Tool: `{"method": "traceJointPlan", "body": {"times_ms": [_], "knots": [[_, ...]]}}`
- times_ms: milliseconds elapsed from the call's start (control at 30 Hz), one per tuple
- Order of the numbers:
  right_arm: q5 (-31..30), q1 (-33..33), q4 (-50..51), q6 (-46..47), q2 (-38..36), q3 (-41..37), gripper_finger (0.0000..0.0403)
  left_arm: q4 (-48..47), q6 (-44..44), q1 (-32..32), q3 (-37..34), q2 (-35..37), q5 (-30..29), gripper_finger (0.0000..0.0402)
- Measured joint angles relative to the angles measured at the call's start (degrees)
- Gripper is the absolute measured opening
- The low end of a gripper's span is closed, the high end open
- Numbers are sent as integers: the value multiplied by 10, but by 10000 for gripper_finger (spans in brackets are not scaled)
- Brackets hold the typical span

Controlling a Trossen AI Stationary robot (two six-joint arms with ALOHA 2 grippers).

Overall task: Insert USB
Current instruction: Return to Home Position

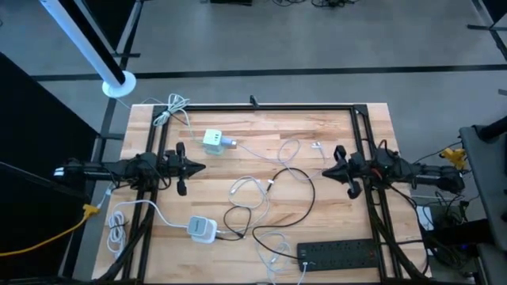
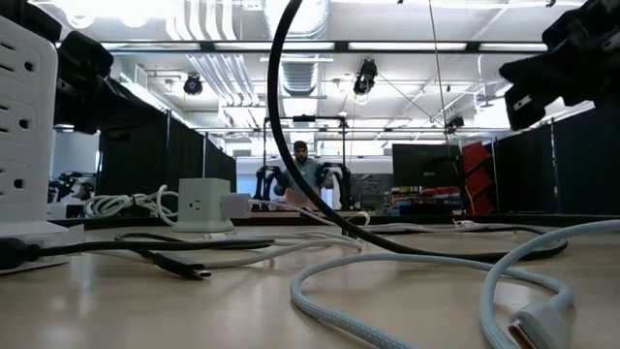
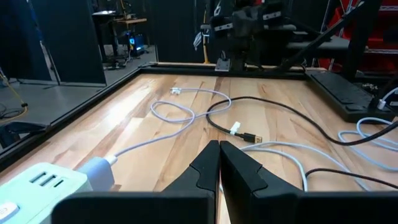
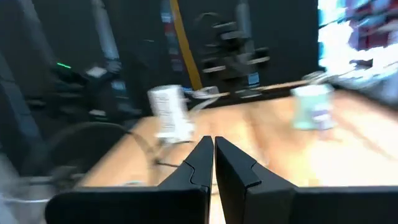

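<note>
purple adapter, plugged into green outlet ext., looks small, rigid: grip its body sides. cable is likely light, limp. left gripper & right gripper: the 2 are pressed together, empty.

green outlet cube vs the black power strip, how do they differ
The green outlet cube is small, pale and boxy; the black power strip is long, flat and dark. The cube sits nearer the left gripper, the strip at the wooden table's edge, nearer the right gripper. Both lie on that table, ungripped.
</note>
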State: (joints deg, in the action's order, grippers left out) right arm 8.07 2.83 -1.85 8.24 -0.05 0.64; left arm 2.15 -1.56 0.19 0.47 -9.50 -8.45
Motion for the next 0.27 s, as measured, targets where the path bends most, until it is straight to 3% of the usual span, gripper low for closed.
{"method": "traceJointPlan", "body": {"times_ms": [100,200,267], "knots": [[-90,-44,13,-38,1,0,0,4,0,0,0,-3,0,0],[-97,-50,12,-139,0,0,0,0,0,0,0,-7,0,0],[-94,-50,12,-157,0,0,0,2,0,0,0,-10,0,0]]}}
